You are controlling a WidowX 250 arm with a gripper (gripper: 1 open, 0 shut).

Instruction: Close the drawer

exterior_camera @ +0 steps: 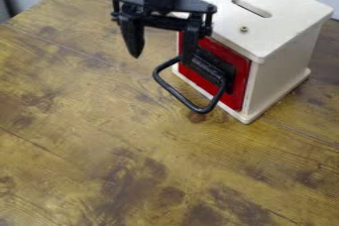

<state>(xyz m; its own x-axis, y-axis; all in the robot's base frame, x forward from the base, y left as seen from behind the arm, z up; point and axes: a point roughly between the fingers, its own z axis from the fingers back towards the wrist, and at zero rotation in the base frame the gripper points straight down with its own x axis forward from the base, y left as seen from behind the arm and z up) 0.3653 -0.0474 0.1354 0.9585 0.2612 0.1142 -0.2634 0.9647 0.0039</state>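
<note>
From the camera, the hand (pixel 162 40) hangs over the wooden counter (pixel 93 141), its fingers spread open and gripping nothing. Just below and to its right, the red drawer (pixel 212 68) sits in the cream cabinet (pixel 265 32), its black loop handle (pixel 185 89) jutting out.

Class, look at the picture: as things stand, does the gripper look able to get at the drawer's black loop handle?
Probably yes. The open gripper hangs just above and behind the loop handle on the red drawer, with nothing visible between them.
</note>
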